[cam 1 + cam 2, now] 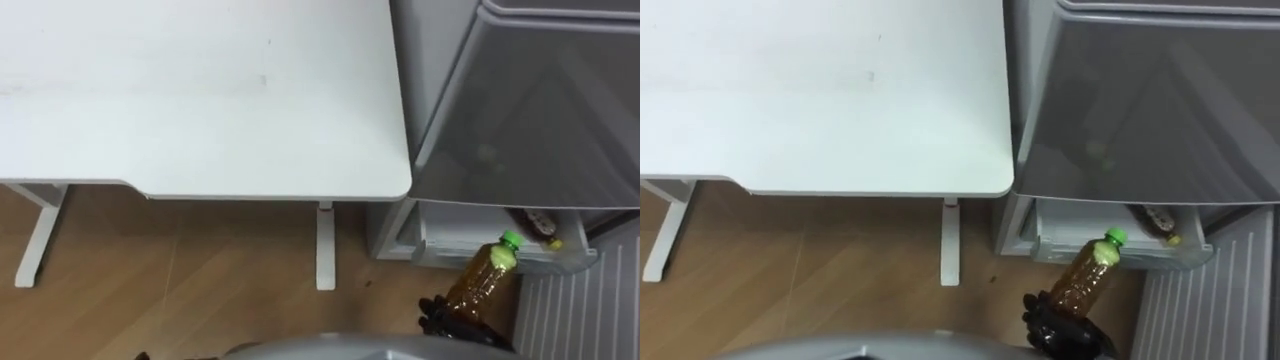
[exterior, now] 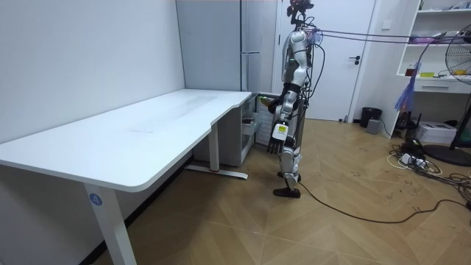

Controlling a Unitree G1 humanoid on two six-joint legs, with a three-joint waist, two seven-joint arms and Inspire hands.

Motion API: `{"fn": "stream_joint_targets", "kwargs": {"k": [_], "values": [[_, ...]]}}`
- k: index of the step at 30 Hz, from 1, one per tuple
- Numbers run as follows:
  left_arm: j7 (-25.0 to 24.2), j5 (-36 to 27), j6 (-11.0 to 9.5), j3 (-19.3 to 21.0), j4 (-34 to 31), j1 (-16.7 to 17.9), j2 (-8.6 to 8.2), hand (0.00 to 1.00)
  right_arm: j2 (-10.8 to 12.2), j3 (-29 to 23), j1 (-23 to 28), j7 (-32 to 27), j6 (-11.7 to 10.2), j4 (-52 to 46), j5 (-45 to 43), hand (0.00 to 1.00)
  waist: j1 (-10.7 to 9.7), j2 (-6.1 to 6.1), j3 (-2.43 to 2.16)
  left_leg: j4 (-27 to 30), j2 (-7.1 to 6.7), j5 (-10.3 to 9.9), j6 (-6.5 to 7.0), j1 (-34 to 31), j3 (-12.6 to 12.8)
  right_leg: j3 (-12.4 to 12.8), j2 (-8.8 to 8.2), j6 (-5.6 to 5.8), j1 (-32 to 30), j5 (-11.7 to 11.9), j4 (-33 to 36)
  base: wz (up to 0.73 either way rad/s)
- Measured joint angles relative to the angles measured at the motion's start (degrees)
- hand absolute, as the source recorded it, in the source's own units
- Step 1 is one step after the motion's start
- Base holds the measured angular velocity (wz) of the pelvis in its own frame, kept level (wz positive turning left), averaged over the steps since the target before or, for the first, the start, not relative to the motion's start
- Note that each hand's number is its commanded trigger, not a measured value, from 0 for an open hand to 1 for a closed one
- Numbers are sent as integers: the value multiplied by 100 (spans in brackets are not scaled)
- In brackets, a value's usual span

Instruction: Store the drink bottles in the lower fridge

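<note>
An amber drink bottle (image 1: 487, 275) with a green cap is held tilted in my right hand (image 1: 455, 325), whose dark fingers are curled round its lower half. Its cap points toward the open lower fridge compartment (image 1: 440, 245), just in front of the white drawer. Inside that drawer lies a dark bottle (image 1: 538, 225) with a yellow cap. In the room view I stand facing the fridge (image 2: 254, 44), and my left hand (image 2: 277, 141) hangs at my side with its fingers loose and nothing in it.
A large white desk (image 1: 200, 100) stands to my left, its corner close to the fridge's grey upper door (image 1: 540, 110). The lower door (image 1: 580, 310), ribbed inside, stands swung out at the lower right. Wooden floor lies below the desk legs (image 1: 324, 245).
</note>
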Motion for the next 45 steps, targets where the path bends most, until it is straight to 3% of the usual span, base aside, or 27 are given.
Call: {"fn": "stream_joint_targets", "kwargs": {"k": [6, 13, 21, 27, 34, 40, 45], "values": [[-108, 261, -2, -5, 5, -71, -63, 0, 20, -224, -88, -234, 20, 661, 630, 100, -126, -24, -9, -25, 21, 0, -1, 8, 45, 34, 10, 0, -54, 0, 79, -3], [-96, 263, -8, 1, 7, -44, -107, 0, 90, -236, 63, -688, 146, 1319, 821, 100, -122, -49, 6, -18, 44, -31, -4, 4, 120, 150, 37, -6, -87, 4, 109, -8], [-72, 259, -86, -121, 598, -113, -207, 0, 207, -227, 42, -1032, 285, 1897, 2078, 100, -134, 161, 20, 12, 67, -50, -10, 2, 97, 154, 63, -31, -89, 20, 114, -1], [-112, 267, -66, -110, 688, 44, -222, 0, 219, -245, 43, -1260, 333, 1851, 2477, 100, -80, 192, 20, 18, 70, -49, -12, 20, 78, 151, 68, -31, -68, 20, 113, 0], [-262, 291, -69, -97, 684, 146, -206, 0, 223, -624, -495, -1522, 377, 1515, 2679, 100, -97, 178, 42, 134, 60, -91, -8, -4, 71, 117, 49, -25, -54, 11, 64, 0], [-207, 490, -64, -106, 650, 227, -211, 0, 229, -622, -748, -1600, 291, 1057, 3354, 100, -108, 148, 35, 185, 38, -90, -7, 0, 77, 21, 24, 3, 43, 3, -19, 11], [-199, 666, -73, -102, 627, 233, -239, 0, 290, -814, -833, -1611, 147, 701, 3768, 100, -111, 152, 64, 218, 41, -90, -7, -29, 75, -59, 21, 10, 38, -3, -22, 7]]}}
